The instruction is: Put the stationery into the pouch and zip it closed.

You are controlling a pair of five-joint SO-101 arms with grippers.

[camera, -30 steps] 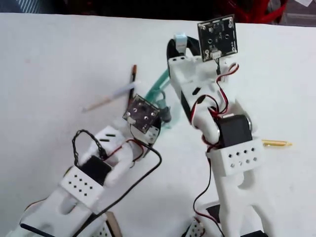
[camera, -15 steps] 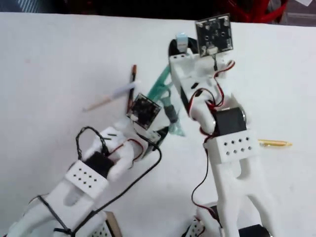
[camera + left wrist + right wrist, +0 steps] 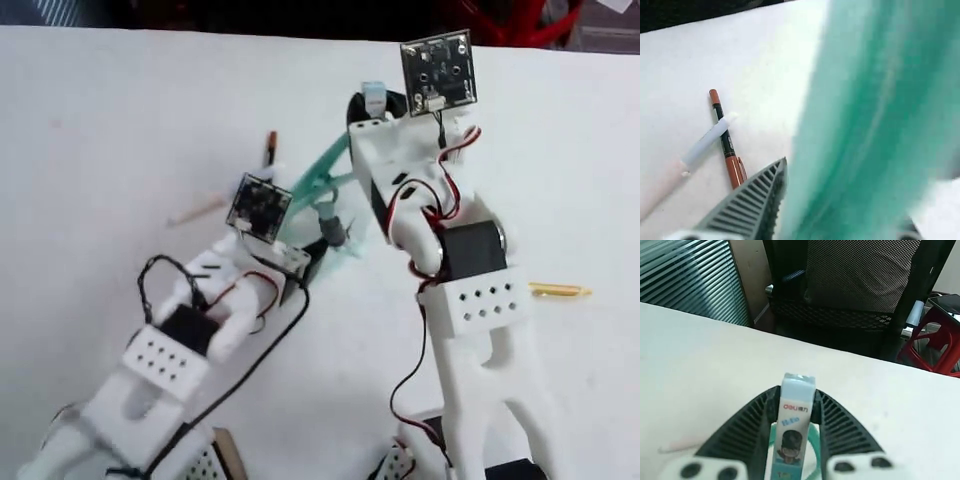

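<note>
A teal pouch (image 3: pixel 322 178) hangs stretched between the two arms above the table. My left gripper (image 3: pixel 318 248) is shut on its lower end; in the left wrist view the teal pouch (image 3: pixel 870 125) rises close beside one ribbed finger (image 3: pixel 757 197). My right gripper (image 3: pixel 796 392) is shut on a pale blue eraser (image 3: pixel 794 420), held upright at the pouch's upper end (image 3: pixel 813 437). From above, the eraser (image 3: pixel 371 93) sticks out past the right gripper (image 3: pixel 368 104). A brown pen (image 3: pixel 725 142) and a white pen (image 3: pixel 705 146) lie crossed on the table.
The brown pen (image 3: pixel 270 148) and the white pen (image 3: pixel 198 211) lie left of the pouch, near the left wrist camera. A gold pen (image 3: pixel 560 291) lies at the right of the right arm. A black chair (image 3: pixel 850 285) and a red stool (image 3: pixel 935 347) stand beyond the table's far edge.
My left arm has swung left and back, drawing the pouch's lower end with it, so the pouch now hangs more stretched. The right gripper has stayed almost in place with the eraser.
</note>
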